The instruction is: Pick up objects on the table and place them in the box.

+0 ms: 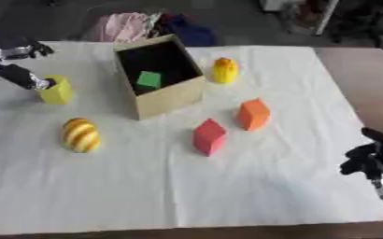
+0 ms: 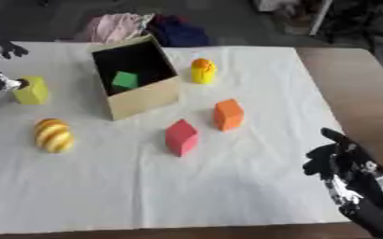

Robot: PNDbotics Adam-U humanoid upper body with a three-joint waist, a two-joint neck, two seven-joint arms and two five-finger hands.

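Now left hand [image 1: 19,70] at cloth's left edge, open above yellow block [image 1: 57,90] — not gripping it yet, touching can't tell; right hand [image 2: 346,161] relaxed open.

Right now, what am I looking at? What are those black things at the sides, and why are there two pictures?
Those black things are a robot's hands. Both pictures come from two camera eyes in its head, looking down at the same moment.

The left hand is at the yellow block; it does not grip it yet. The right hand waits near the lower corner, holding nothing.

On the white cloth stands a cardboard box with a green block already inside. Around it lie a striped yellow egg shape, a red block, an orange block and a small yellow and orange thing.
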